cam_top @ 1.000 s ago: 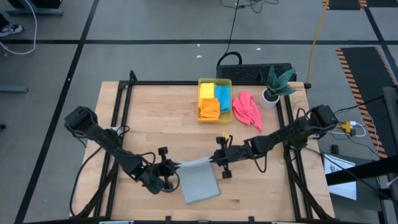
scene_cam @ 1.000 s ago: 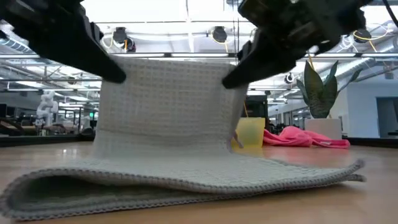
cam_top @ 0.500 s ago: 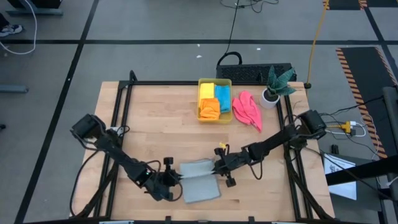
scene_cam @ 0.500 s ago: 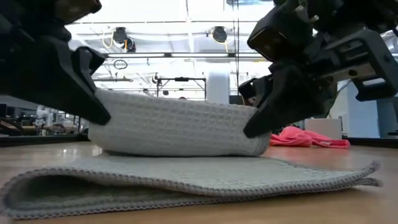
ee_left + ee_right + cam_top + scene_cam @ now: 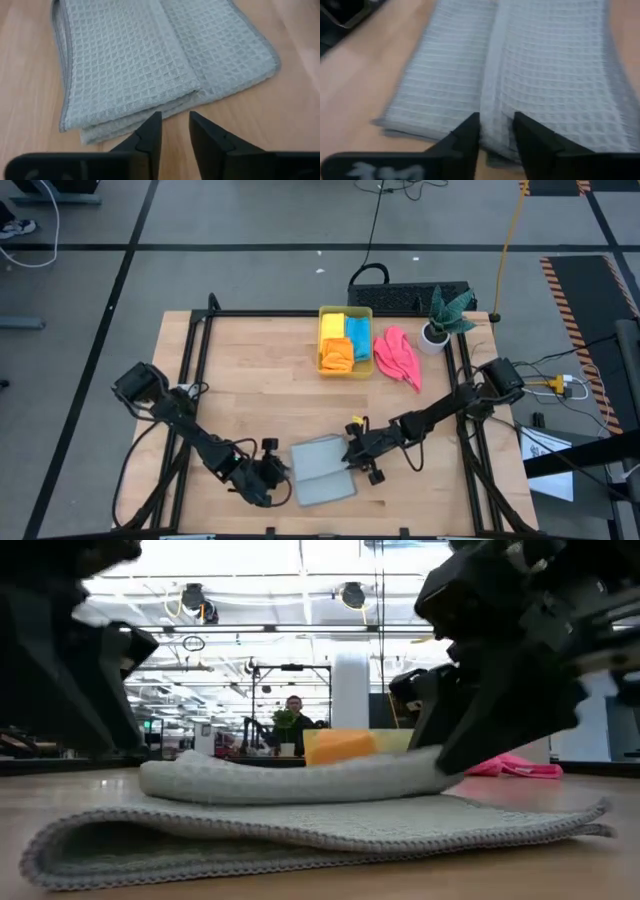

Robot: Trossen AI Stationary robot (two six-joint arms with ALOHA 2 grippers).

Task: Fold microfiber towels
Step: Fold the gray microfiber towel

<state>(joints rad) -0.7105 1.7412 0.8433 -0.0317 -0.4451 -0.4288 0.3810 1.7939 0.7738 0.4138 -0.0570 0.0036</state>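
Parted end effectors (image 5: 283,477) beside waffle-weave grey towel (image 5: 322,470)

The grey towel (image 5: 322,483) now lies folded, both hands released.

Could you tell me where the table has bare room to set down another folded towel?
The table is bare between its left rail and the yellow bin. The front is crowded: the grey towel lies between the left gripper and the right gripper. The pink towel fills the back right.
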